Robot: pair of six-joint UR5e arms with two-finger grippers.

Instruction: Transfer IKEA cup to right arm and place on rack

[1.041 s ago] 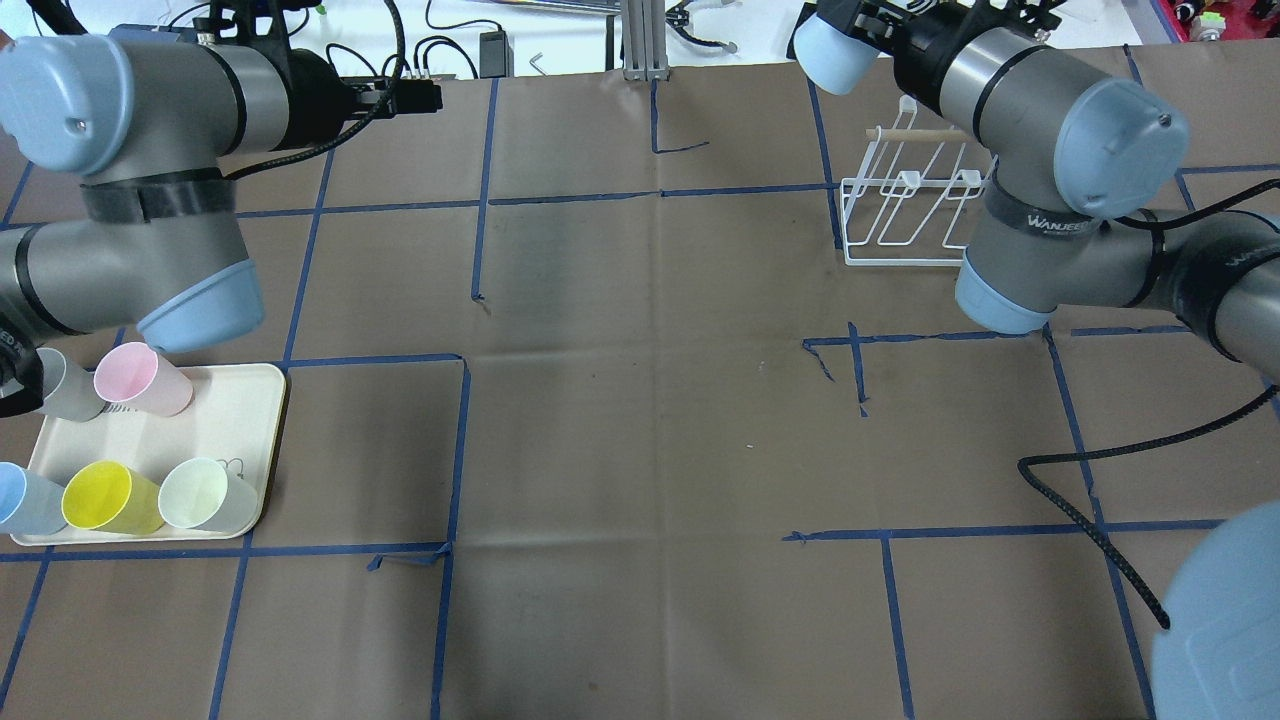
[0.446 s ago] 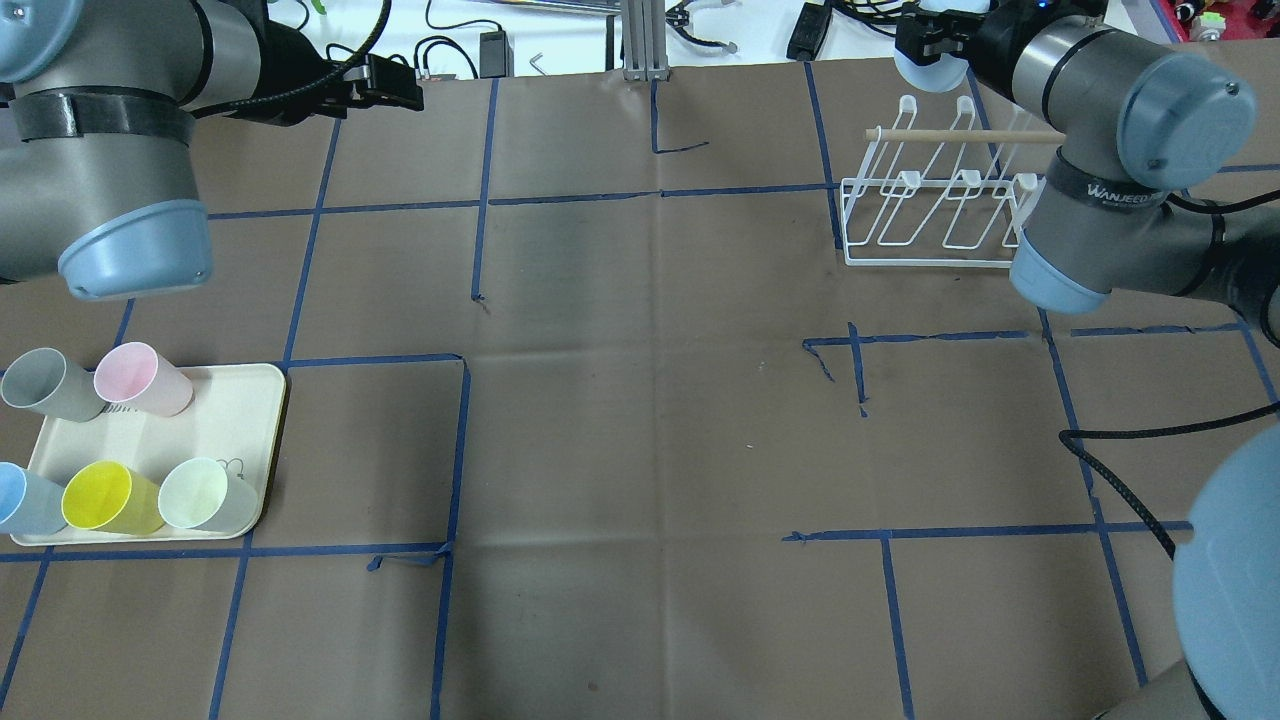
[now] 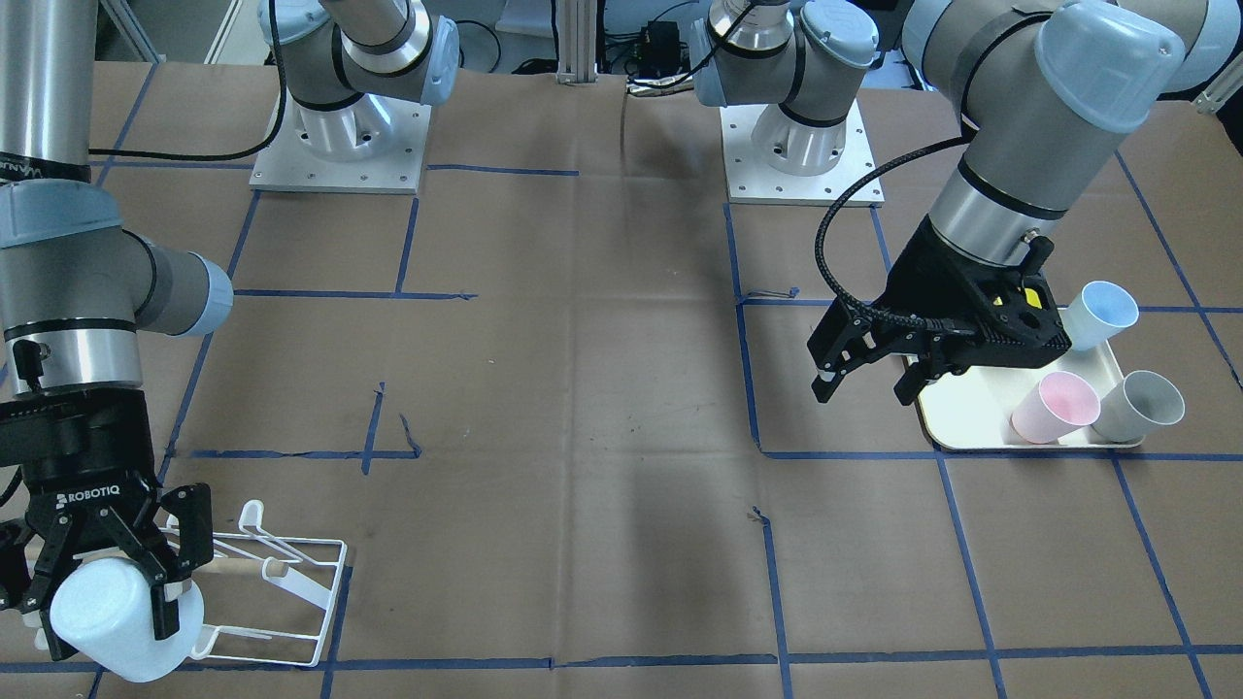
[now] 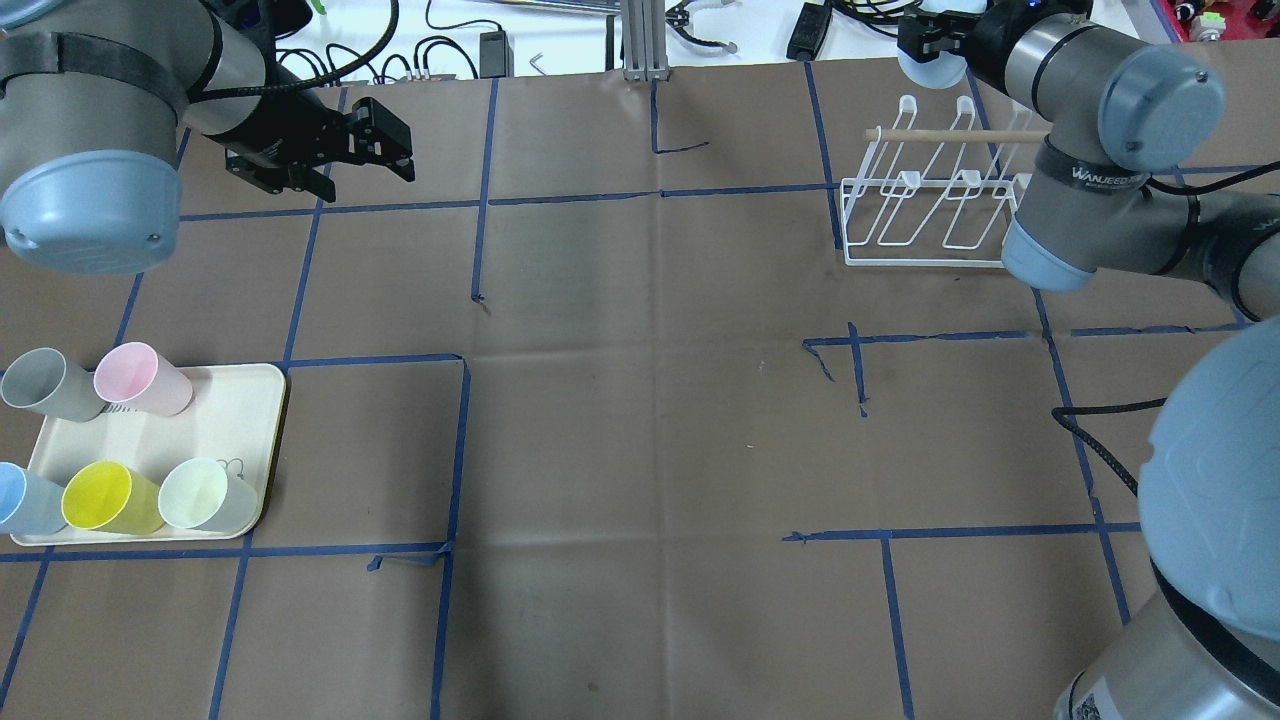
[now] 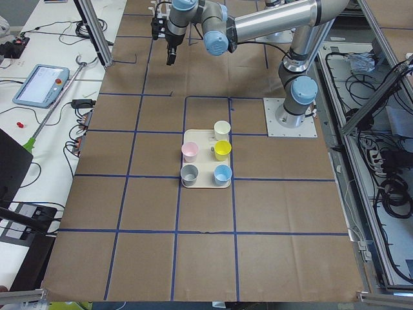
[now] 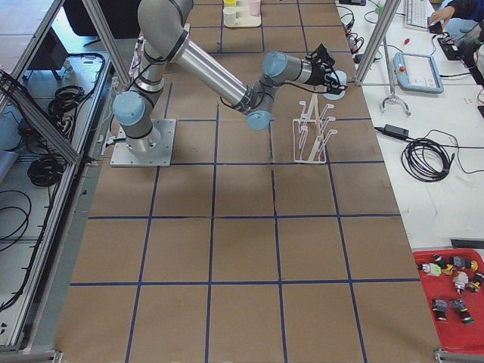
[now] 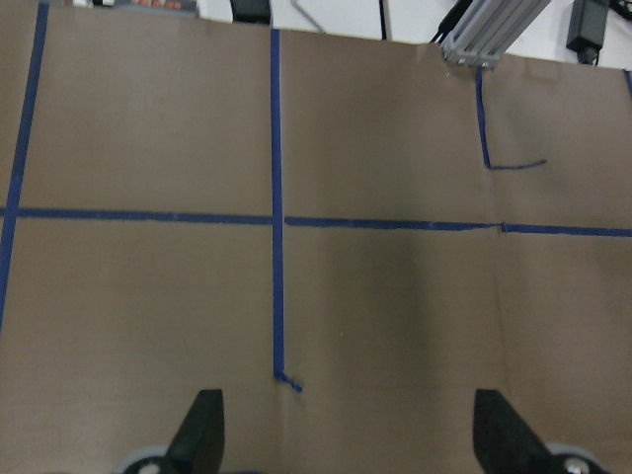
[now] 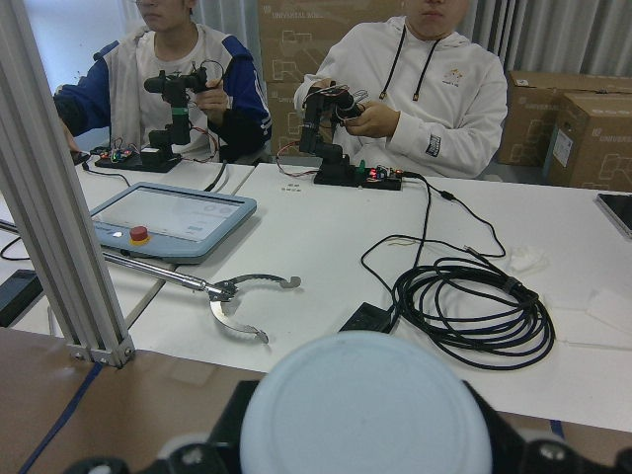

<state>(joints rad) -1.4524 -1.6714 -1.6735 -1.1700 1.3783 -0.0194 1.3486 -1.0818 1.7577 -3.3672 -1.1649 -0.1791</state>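
At the table's far right corner, my right claw (image 3: 102,594) is clamped on the white cup (image 3: 115,621), one finger on each side of its wall. Cup tilted, its closed base turned outward, toward the operators' bench; the right wrist view is filled low down by that round base (image 8: 365,405).

Cup sits just beyond the rack (image 4: 908,180), on the side away from my base, past the outer row of prongs and the wooden dowel (image 4: 950,134). From the right-side view it is a little higher than the prong tips. Whether it touches any wire, I cannot tell.

Rack stands upright on the brown paper, no cup hung on it.

Left claw (image 3: 864,393): fingers spread wide, nothing between them. It hangs over bare paper and blue tape lines, near the inner edge of the cream tray (image 4: 235,400). The left wrist view shows both fingertips (image 7: 202,434) far apart with only paper between.

Tray holds five cups, all standing upright with their mouths open to the overhead view:
- grey cup (image 4: 45,383) and pink cup (image 4: 140,378), back row, touching
- blue cup (image 4: 25,498), yellow cup (image 4: 105,497), pale green cup (image 4: 205,493), front row

Two operators (image 8: 415,69) sit at the white bench beyond the table.
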